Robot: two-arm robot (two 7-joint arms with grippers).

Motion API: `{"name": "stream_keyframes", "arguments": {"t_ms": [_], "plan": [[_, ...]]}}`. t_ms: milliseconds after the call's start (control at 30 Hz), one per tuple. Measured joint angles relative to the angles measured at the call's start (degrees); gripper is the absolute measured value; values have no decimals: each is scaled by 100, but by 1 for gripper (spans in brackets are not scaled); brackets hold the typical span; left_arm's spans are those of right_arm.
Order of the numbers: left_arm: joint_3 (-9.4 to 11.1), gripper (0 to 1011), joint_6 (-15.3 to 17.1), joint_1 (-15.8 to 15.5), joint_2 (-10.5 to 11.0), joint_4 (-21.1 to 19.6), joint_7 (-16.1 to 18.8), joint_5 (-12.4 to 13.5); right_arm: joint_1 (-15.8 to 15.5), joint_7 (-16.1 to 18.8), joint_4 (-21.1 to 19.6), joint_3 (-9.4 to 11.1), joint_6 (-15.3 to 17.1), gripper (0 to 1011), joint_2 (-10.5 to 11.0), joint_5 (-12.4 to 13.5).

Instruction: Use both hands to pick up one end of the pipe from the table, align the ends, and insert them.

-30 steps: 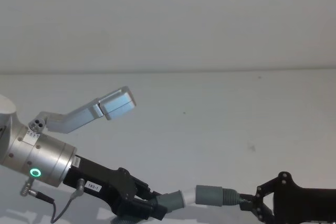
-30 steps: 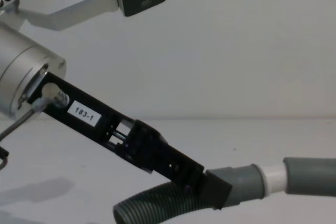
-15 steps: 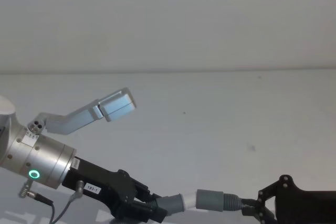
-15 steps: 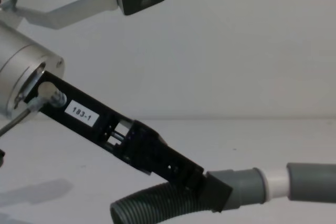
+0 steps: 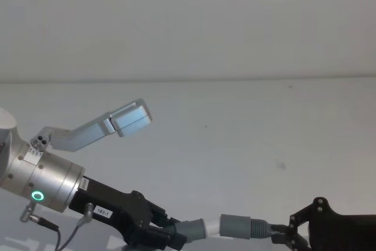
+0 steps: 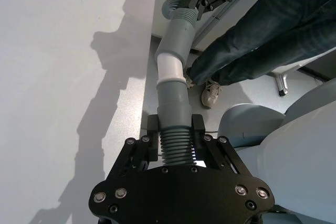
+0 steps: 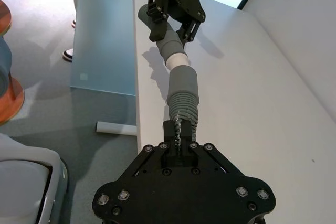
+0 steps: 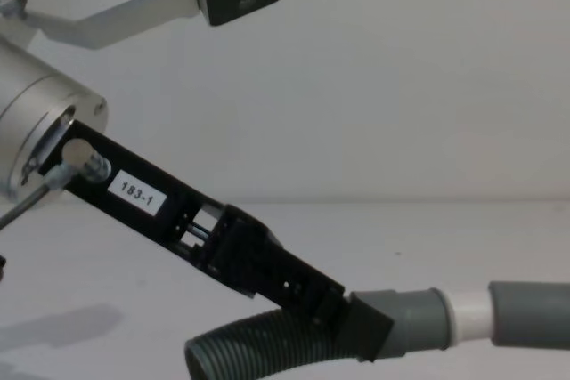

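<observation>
Both grippers (image 5: 167, 236) (image 5: 281, 234) hold the joined pipe (image 5: 226, 226) above the white table (image 5: 247, 133).

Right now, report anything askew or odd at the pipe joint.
Slightly askew: the white tip sits between the socket cuff and the other cuff, bending a little there. Left pincer and right pincer both grip the ribbed hose. No damage.
</observation>
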Motion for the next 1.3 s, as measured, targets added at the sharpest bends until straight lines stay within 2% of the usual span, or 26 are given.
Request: {"name": "stream_keyframes", "arguments": {"t_ms": [1300], "plan": [[3, 334, 4, 0, 9, -10, 6, -8, 8, 24, 0, -8, -16, 41, 13, 4]]}}
